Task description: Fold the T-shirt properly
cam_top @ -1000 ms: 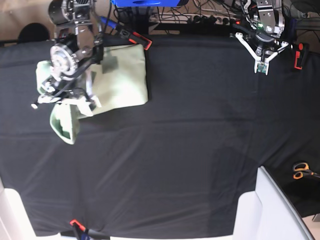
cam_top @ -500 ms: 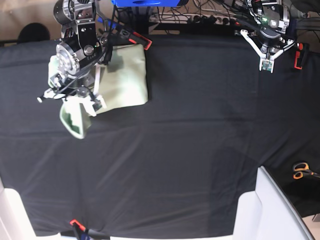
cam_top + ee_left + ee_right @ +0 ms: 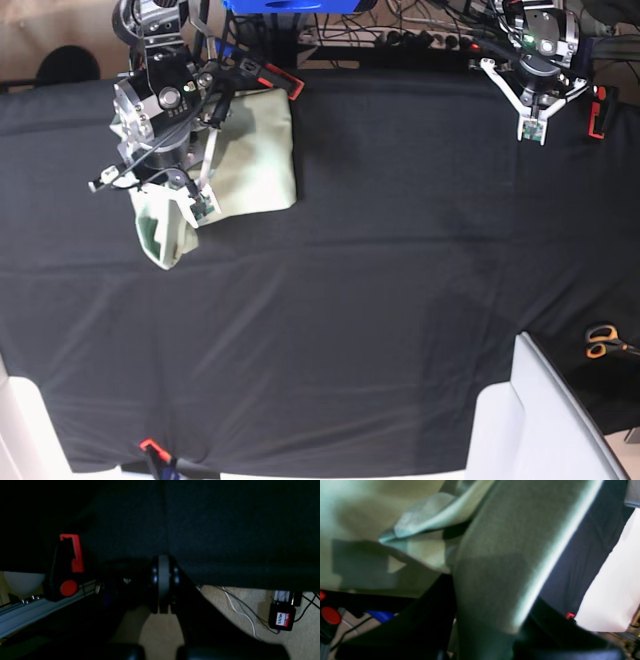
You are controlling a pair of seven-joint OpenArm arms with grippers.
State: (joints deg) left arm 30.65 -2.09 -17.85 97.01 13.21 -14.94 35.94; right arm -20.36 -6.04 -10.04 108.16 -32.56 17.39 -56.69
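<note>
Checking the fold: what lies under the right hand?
The T-shirt lies folded on the black cloth, one flap hanging below the right hand. The arm covers the shirt's left part.

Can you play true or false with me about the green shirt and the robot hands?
1. The T-shirt lies near the far left corner of the black cloth. True.
2. The left hand is holding the shirt. False: it hangs far from it, at the table's other end.
3. The right hand is over the shirt. True.
4. Scissors lie on top of the shirt. False: they sit near the table's right edge.
5. The shirt is spread out flat with both sleeves showing. False: it is folded up small.
</note>
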